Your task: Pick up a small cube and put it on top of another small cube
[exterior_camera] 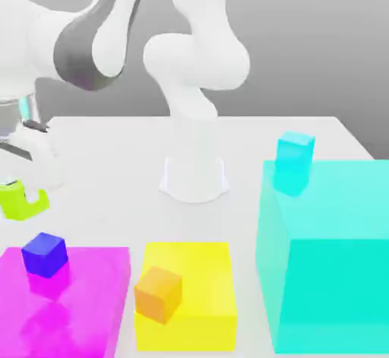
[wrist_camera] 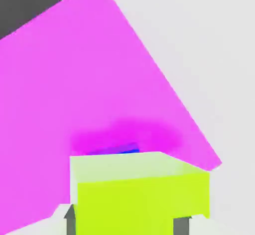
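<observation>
Exterior view: at the frame's left edge, the claw (exterior_camera: 23,197) grips the lime cube (exterior_camera: 13,199) above the tabletop (exterior_camera: 114,166), over the magenta block (exterior_camera: 83,296) carrying the dark blue cube (exterior_camera: 45,255).

Hand view: the lime cube (wrist_camera: 142,194) sits between the fingers (wrist_camera: 69,219), magenta block (wrist_camera: 89,79) beyond.

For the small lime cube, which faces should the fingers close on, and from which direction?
Two opposite vertical side faces of the lime cube, coming from straight above. Its flat, parallel sides suit a pinch, and its top is open. The gripper already sits around it that way, with a finger against one side.
</observation>
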